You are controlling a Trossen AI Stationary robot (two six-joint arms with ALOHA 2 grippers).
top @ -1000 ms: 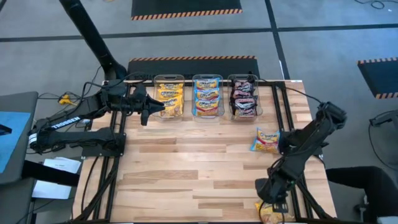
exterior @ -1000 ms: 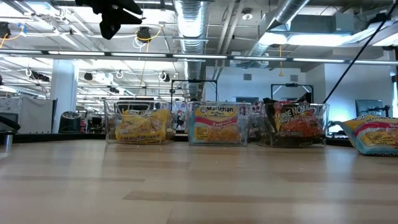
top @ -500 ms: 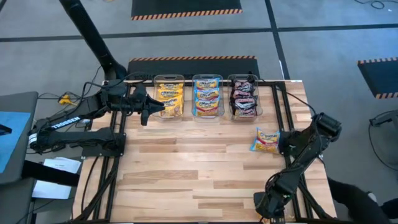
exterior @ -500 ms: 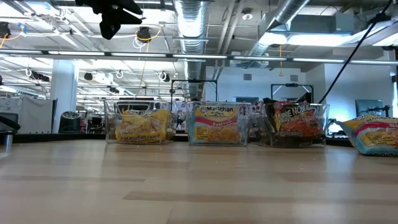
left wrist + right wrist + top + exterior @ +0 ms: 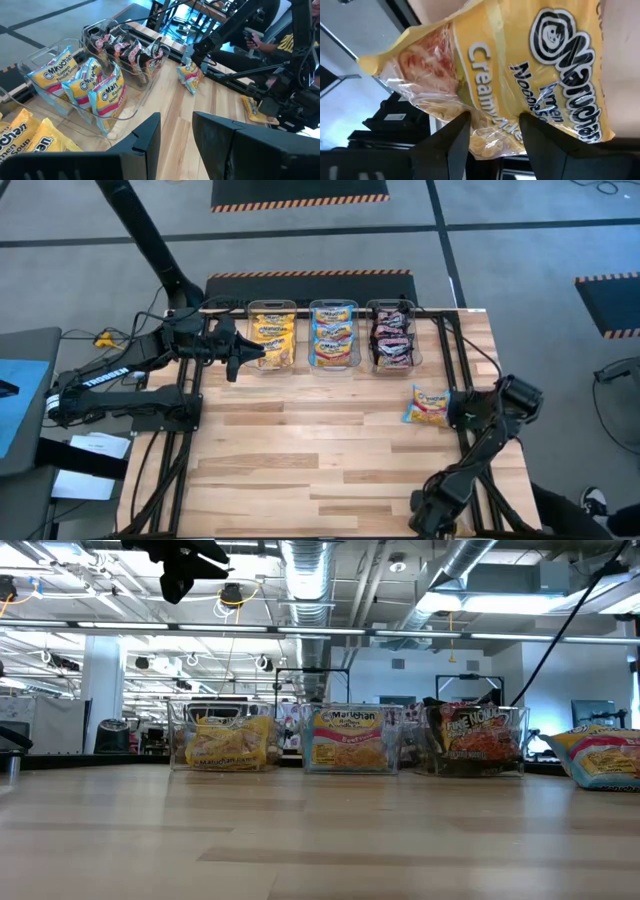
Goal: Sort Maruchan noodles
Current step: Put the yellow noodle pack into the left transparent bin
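A yellow Maruchan packet [image 5: 520, 80] fills the right wrist view, lying between the parted fingers of the right end effector [image 5: 432, 515] at the counter's [image 5: 300, 450] near right edge (not visibly pinched). Another yellow-and-blue packet [image 5: 428, 405] lies loose on the counter below the maroon bin [image 5: 393, 335]. The other packets sit sorted in three clear bins. The left end effector [image 5: 240, 358] hovers open and empty beside the yellow bin [image 5: 271, 335].

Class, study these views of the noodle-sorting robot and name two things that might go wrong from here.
1. The right gripper straddles a yellow packet at the table edge; a poor pinch might push it off.
2. The left gripper hovers open beside the yellow bin, so a delivery there risks a collision.
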